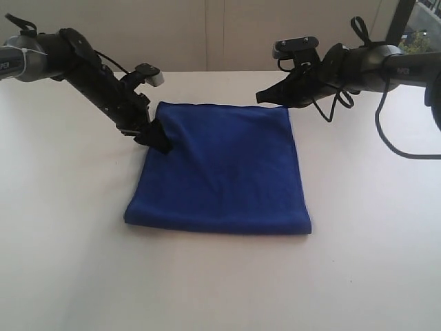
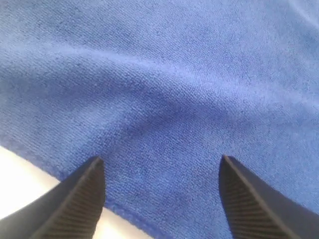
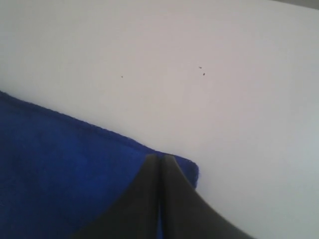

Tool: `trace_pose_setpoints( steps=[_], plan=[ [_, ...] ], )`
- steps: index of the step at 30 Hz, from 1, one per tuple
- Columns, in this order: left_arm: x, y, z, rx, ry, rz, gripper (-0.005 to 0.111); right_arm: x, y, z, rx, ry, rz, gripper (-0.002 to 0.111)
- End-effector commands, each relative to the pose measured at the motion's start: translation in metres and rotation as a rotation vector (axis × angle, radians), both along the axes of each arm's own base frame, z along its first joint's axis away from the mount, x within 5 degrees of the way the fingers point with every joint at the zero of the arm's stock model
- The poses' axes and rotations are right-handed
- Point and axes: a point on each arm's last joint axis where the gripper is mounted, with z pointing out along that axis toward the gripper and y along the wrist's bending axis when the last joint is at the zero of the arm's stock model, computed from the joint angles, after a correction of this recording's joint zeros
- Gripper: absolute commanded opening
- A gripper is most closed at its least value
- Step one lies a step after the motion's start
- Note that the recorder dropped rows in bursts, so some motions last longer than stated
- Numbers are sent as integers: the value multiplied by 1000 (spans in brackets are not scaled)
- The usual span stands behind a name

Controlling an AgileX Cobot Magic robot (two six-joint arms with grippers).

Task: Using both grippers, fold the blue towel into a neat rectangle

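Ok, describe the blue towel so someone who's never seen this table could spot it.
On the white table, look at the middle, between the two black robot arms. The blue towel lies there flat, roughly square, the open left gripper at one far corner. It is the only coloured thing on the pale surface.

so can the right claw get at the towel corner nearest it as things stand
Probably yes. The right claw hangs close by that corner of the towel, with nothing between them. Its jaws are shut, though, so it would need to open first.
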Motion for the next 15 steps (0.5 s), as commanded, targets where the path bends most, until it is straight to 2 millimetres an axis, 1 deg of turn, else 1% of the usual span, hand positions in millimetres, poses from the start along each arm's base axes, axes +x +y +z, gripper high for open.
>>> trace_pose_setpoints(
  steps=[1, 3, 9, 13, 15],
  plan=[
    [-5, 0, 6, -16, 41, -23, 69, 0, 0, -1, -3, 1, 4, 0],
    [-6, 0, 7, -23, 53, -28, 69, 1, 0, -1, -3, -1, 3, 0],
    [-7, -1, 10, -25, 43, -44, 63, -2, 1, -2, -2, 26, 16, 0],
    [-9, 0, 28, -33, 19, -55, 61, -1, 1, -2, -2, 18, 12, 0],
    [-11, -1, 36, -47, 13, -57, 58, 0, 1, -1, -3, 4, 6, 0]
  ],
)
